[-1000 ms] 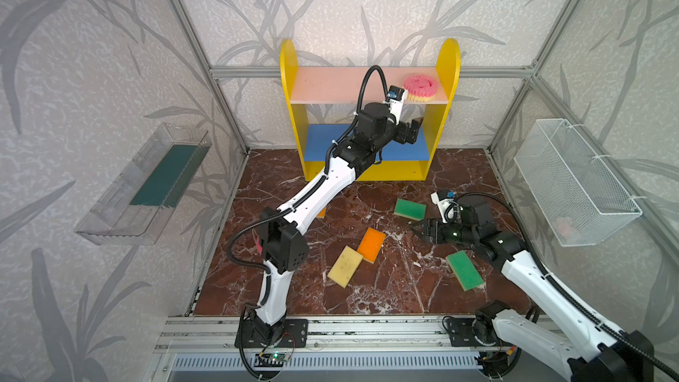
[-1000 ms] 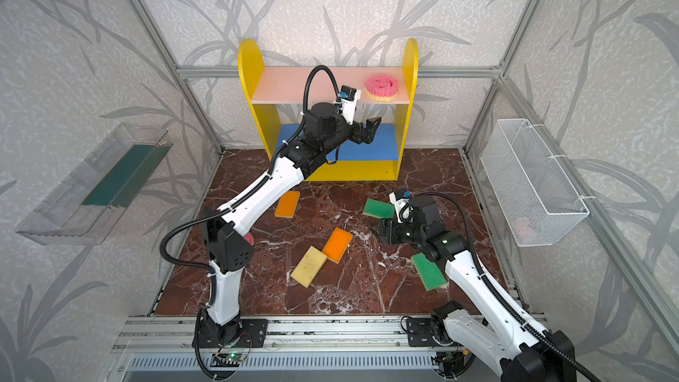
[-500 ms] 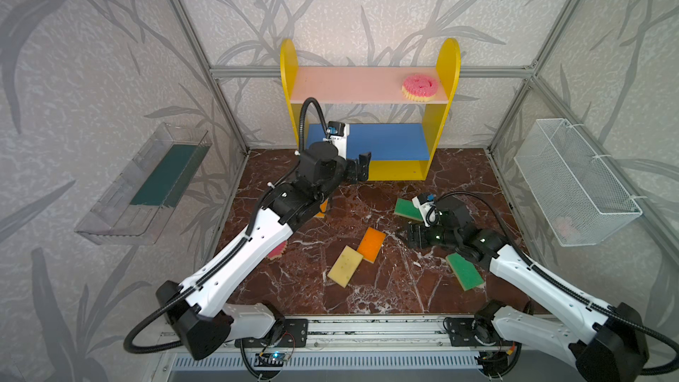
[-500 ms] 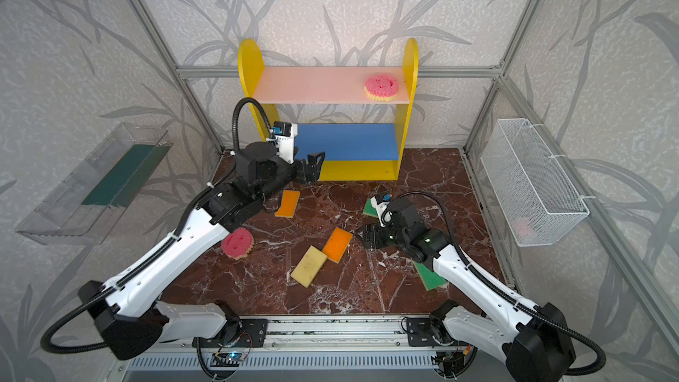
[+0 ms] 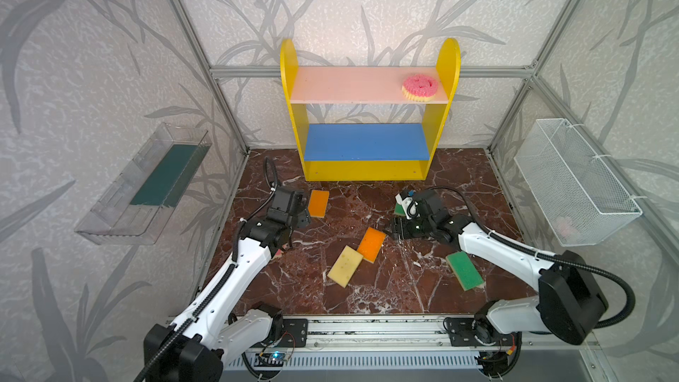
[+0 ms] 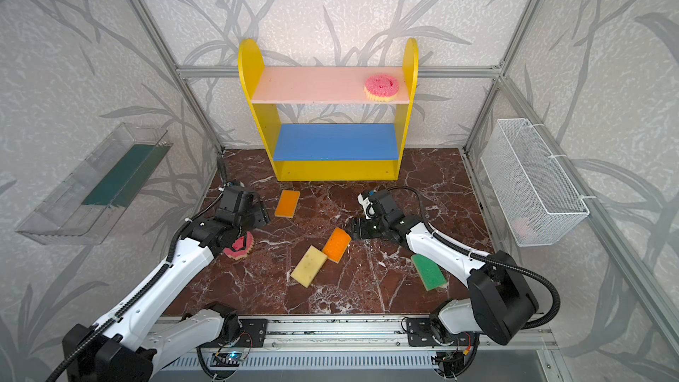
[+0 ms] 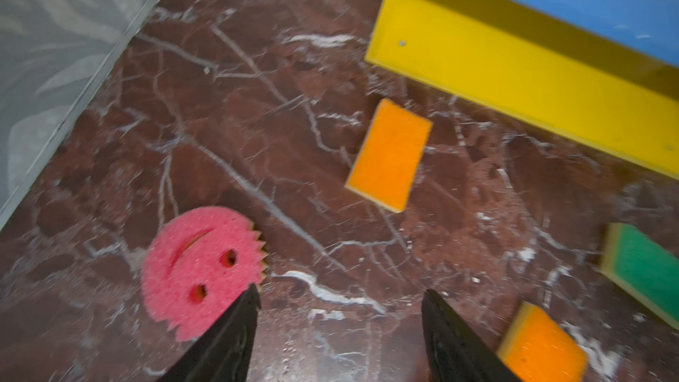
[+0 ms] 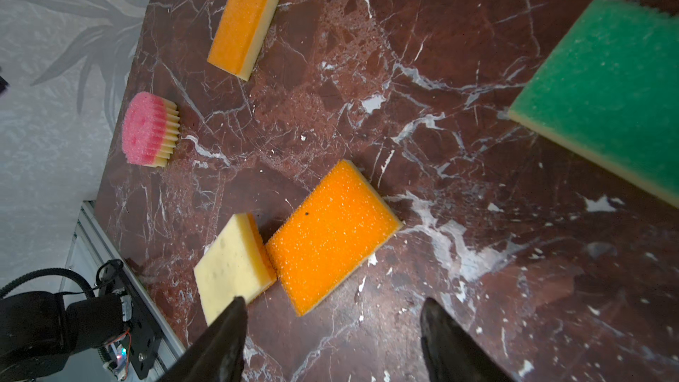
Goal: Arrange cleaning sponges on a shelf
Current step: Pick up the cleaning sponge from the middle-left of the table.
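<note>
The yellow shelf (image 5: 446,67) stands at the back, with one pink smiley sponge (image 5: 420,87) on its pale pink top board. Other sponges lie on the marble floor: an orange one (image 5: 318,203) near the shelf, an orange one (image 5: 372,245) touching a yellow-side-up one (image 5: 345,265), and a green one (image 5: 464,271). My left gripper (image 7: 341,293) hangs open and empty well above the floor, still short of a second pink smiley sponge (image 7: 202,273). My right gripper (image 8: 333,302) is open and empty just short of the middle orange sponge (image 8: 330,237); another green sponge (image 5: 398,209) peeks from behind it.
A clear tray with a dark green liner (image 5: 147,185) hangs on the left wall. A white wire basket (image 5: 573,181) hangs on the right wall with something pink (image 5: 564,223) inside. A metal rail (image 5: 367,332) runs along the front edge.
My left arm has swung down from the shelf's top board toward the floor at the left, its jaws narrowing. My right gripper has slid left toward the middle orange sponge.
</note>
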You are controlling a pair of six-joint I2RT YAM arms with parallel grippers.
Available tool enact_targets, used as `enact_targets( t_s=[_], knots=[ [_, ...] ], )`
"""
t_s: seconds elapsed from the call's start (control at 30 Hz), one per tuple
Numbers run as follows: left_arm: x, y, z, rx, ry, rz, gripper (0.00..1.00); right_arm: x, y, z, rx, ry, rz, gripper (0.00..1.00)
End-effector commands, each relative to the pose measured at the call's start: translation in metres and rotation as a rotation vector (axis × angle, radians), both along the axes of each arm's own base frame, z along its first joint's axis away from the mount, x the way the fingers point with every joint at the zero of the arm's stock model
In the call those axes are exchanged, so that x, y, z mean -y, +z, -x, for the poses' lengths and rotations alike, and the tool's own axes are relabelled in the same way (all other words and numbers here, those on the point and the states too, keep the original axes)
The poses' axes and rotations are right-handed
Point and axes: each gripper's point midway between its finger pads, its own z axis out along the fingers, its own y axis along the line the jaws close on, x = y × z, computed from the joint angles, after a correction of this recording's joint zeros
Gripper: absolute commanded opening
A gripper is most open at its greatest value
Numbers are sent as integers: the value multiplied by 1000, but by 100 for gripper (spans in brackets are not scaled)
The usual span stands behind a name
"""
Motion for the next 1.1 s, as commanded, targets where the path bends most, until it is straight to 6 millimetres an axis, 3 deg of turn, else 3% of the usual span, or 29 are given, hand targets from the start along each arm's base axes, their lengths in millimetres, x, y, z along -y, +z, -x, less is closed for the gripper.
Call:
enact_targets(
  t_s=[0.0, 0.2, 0.57, 0.87, 1.07],
  knots=[
    [-17, -24, 7, -60, 104, 32, 65, -13, 8, -6, 7, 16, -50, 71],
    [-32, -56, 6, -164, 150, 21, 62, -14, 1, -8, -1, 19, -48, 70],
    [-53, -96, -2, -289, 219, -10, 52, -10, -7, -10, -16, 14, -54, 69],
    [-53, -112, -5, -360, 209, -23, 51, -7, -7, -13, -14, 5, -53, 69],
    [-54, -115, -8, -355, 206, -20, 41, -7, -9, -12, -21, 6, -50, 69]
  ],
)
